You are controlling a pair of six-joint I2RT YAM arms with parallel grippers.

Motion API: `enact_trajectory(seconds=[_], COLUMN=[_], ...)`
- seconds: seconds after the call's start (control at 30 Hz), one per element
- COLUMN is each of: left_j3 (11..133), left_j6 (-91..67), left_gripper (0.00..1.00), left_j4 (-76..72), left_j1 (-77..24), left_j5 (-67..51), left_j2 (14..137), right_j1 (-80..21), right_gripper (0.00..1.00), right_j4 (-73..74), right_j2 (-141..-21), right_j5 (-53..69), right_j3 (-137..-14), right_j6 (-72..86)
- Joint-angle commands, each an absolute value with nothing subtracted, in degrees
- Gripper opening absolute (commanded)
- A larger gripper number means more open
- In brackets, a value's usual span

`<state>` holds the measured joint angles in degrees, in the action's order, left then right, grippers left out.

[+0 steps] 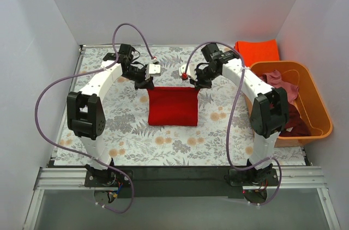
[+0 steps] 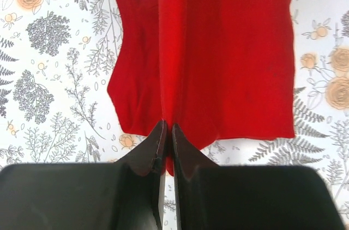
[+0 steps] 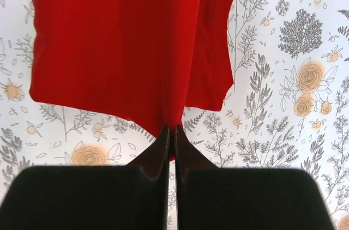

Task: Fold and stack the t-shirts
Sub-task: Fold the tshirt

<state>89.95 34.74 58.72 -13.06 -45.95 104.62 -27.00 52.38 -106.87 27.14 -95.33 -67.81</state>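
Top external view | red t-shirt (image 1: 173, 107) is pinched at its far corners by left gripper (image 1: 145, 84) and right gripper (image 1: 197, 83), both clamped | fold judged in hand | next: corners to be carried evenly nearward

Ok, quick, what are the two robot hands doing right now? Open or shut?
Left gripper: shut, pinching the edge of the red t-shirt.
Right gripper: shut, pinching the same red t-shirt.
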Motion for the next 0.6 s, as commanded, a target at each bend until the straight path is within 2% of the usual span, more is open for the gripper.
enact_trajectory(seconds=[0.0, 0.57], left_j3=[93.5, 96.1], left_j6=[35.9, 34.1], left_gripper=[0.0, 0.0], left_j4=[57.5, 50.4], left_j1=[-11.6, -10.0], left_j5=[-45.1, -43.9], left_j2=[106.3, 113.6], right_j1=[-25.5, -23.1], right_gripper=[0.01, 0.01], right_j4=[54.1, 53.8], right_j2=[-109.0, -118.8], right_j5=[26.1, 25.3], right_j3=[-98.5, -105.1], right_j6=[-69.9, -72.0])
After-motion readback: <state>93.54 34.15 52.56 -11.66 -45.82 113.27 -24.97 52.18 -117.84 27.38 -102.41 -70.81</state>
